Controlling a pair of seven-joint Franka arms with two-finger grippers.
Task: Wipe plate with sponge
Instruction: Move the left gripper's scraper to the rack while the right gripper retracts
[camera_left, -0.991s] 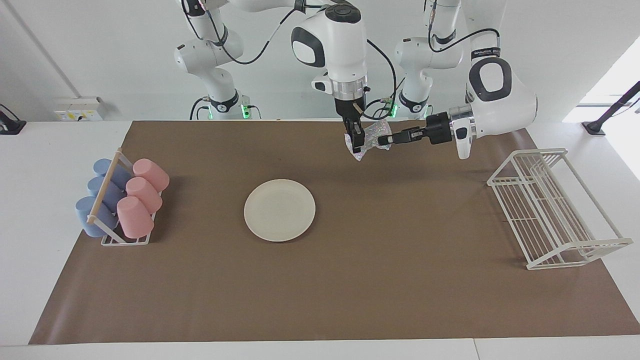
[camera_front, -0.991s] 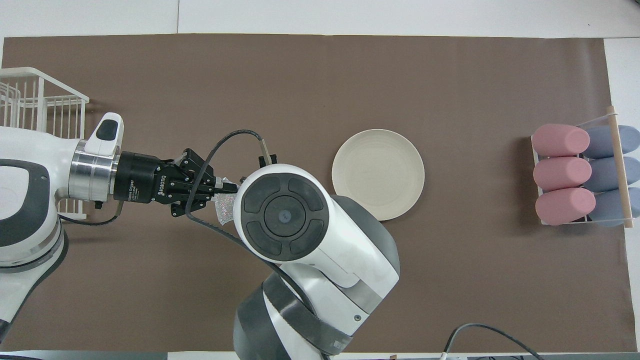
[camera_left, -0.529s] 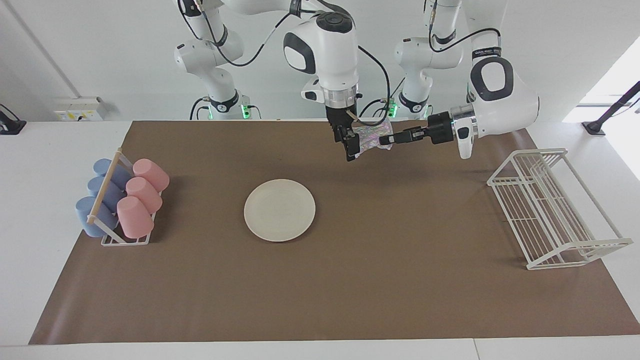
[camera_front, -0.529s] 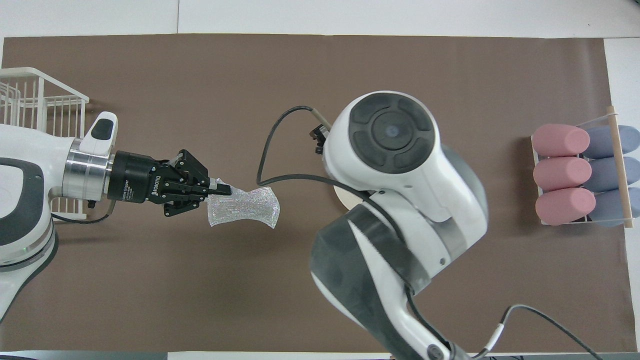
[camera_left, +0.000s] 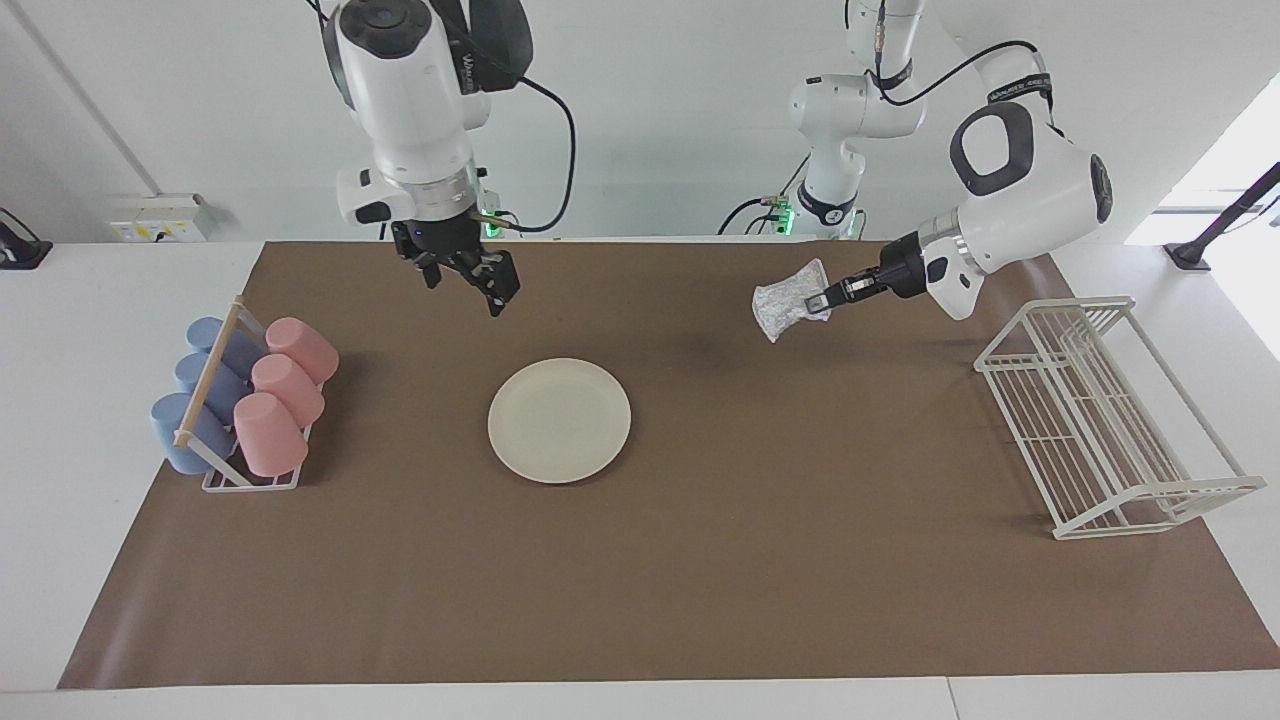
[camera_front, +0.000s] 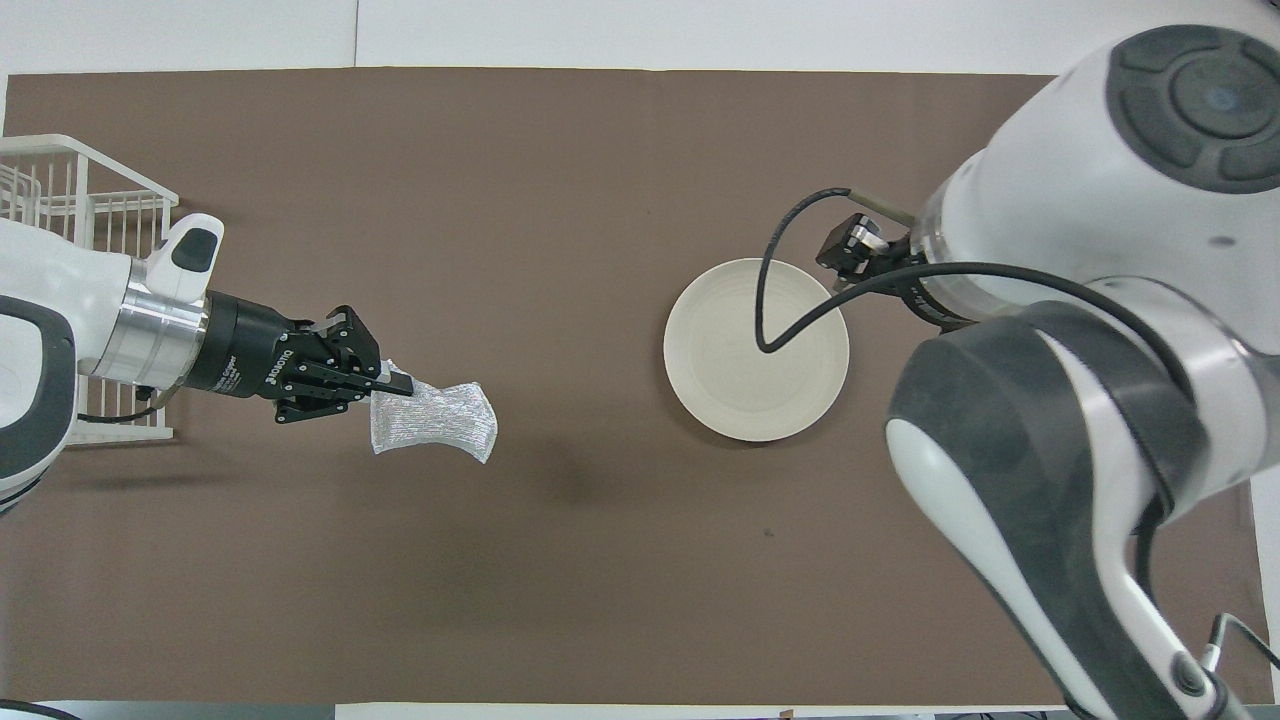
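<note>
The round cream-white plate (camera_left: 559, 420) (camera_front: 756, 349) lies flat on the brown mat (camera_left: 700, 580), around its middle. The glittery silver sponge (camera_left: 788, 301) (camera_front: 434, 423) hangs in the air over bare mat, toward the left arm's end of the table. My left gripper (camera_left: 826, 297) (camera_front: 396, 383) is shut on one edge of it, pointing sideways. My right gripper (camera_left: 470, 283) hangs open and empty over the mat, between the plate and the cup rack. In the overhead view the right arm's body hides its fingers and overlaps the plate's edge.
A rack of pink and blue cups (camera_left: 245, 400) (camera_front: 1165, 350) lies at the right arm's end of the mat. A white wire dish rack (camera_left: 1100, 410) (camera_front: 70, 200) stands at the left arm's end, close to the left arm's wrist.
My right gripper has opened, let go of the sponge and swung away toward the cup rack's end. The left gripper keeps the sponge and has drawn back a little toward the wire rack.
</note>
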